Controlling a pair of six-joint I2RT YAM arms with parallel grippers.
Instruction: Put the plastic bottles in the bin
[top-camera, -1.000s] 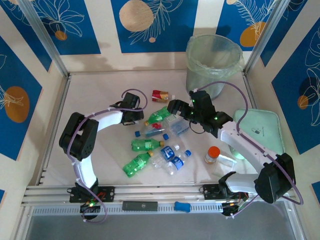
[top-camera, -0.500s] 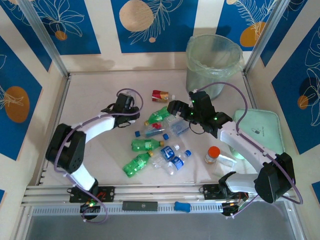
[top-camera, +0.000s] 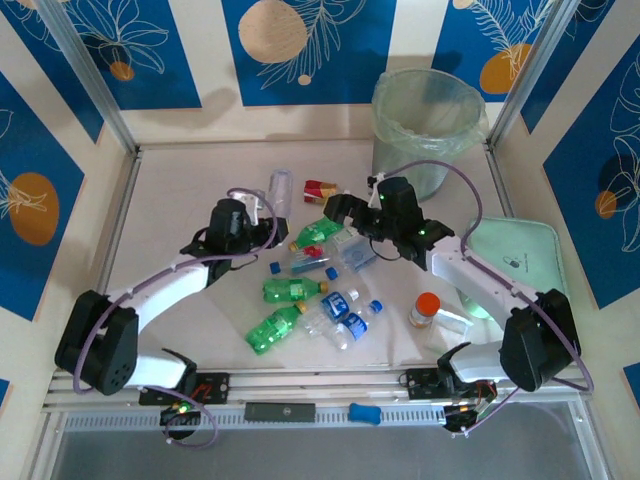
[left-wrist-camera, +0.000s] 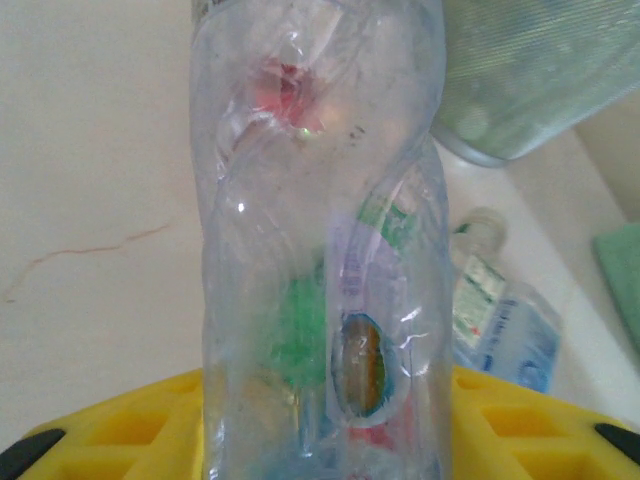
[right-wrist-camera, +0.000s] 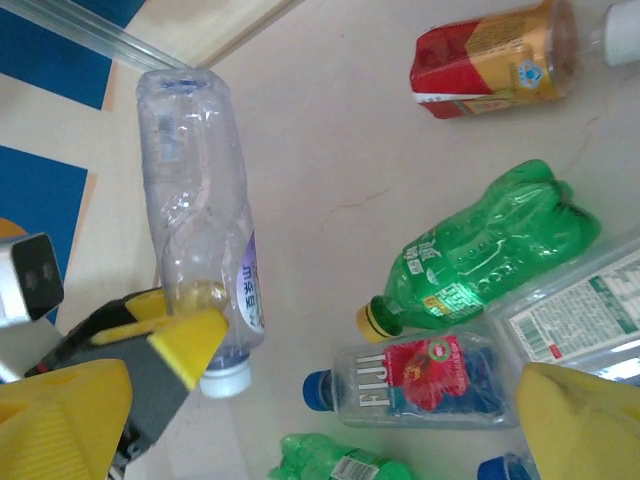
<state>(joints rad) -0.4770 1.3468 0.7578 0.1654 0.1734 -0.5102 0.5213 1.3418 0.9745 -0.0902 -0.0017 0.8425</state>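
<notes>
Early in the job, by my reading: about ten bottles lie on the worktop (top-camera: 180, 180) in a loose pile at its centre, among them a red-and-gold one (top-camera: 322, 190) at the pile's 12 o'clock and a green one (top-camera: 272, 330) at 7 o'clock. The bin (top-camera: 428, 130) stands at the worktop's 1 o'clock.

The left claw (top-camera: 268, 214) is clenched on a clear bottle (top-camera: 281, 188) near its cap end, at the pile's 11 o'clock, well apart from the bin. The right claw (top-camera: 338, 212) hangs spread and empty over the pile's far edge.

The bin's inside is blurred by liner and wall, so I cannot tell what it holds. Overlapping clear bottles make the count uncertain, and the right arm covers some.
</notes>
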